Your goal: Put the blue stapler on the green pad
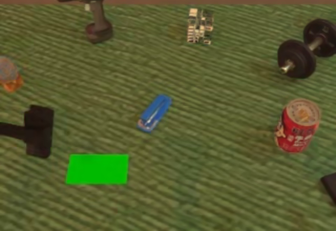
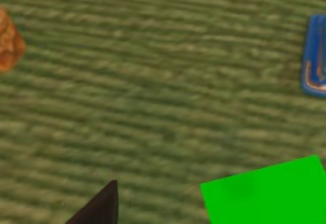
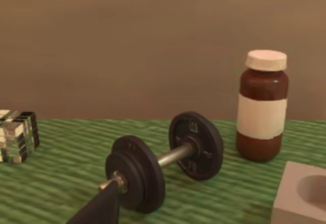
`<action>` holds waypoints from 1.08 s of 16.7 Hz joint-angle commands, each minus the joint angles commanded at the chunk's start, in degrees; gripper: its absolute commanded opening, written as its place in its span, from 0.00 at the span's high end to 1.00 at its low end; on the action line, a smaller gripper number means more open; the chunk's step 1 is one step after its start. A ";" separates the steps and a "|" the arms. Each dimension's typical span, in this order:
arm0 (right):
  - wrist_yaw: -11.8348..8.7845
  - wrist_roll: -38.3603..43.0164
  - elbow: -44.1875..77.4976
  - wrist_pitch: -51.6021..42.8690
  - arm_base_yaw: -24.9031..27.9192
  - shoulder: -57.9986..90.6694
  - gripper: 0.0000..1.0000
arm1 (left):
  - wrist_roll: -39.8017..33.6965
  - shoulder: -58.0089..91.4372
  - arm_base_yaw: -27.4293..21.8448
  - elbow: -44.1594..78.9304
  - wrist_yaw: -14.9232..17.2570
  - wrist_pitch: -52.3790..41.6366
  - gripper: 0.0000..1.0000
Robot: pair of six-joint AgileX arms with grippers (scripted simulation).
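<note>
The blue stapler [image 1: 155, 113] lies slanted on the green carpet [image 1: 220, 152], not yet on the green pad [image 1: 97, 169].

The pad lies flat, near the stapler, toward the left side of the worktop. In the left wrist view the stapler is cut off at the edge. The left tool [image 1: 38, 131] sits just beside the pad, apart from the stapler. I cannot tell if it is wide or narrow. The right tool [image 1: 331, 186] is mostly cut off, well apart from the pad, past the red can [image 1: 297, 125]; its state cannot be told either.
</note>
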 joint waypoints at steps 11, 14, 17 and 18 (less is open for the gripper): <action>0.00 0.00 0.00 0.00 0.00 0.00 0.00 | 0.10 66.76 -13.19 57.59 -1.21 -41.15 0.00; 0.00 0.00 0.00 0.00 0.00 0.00 0.00 | -0.48 79.55 -15.41 73.21 -1.86 -46.34 0.00; 0.00 0.00 0.00 0.00 0.00 0.00 0.00 | -1.10 88.42 -16.89 85.94 -2.50 -48.73 0.00; 0.00 0.00 0.00 0.00 0.00 0.00 0.00 | -1.27 90.42 -17.22 89.02 -2.69 -49.01 0.00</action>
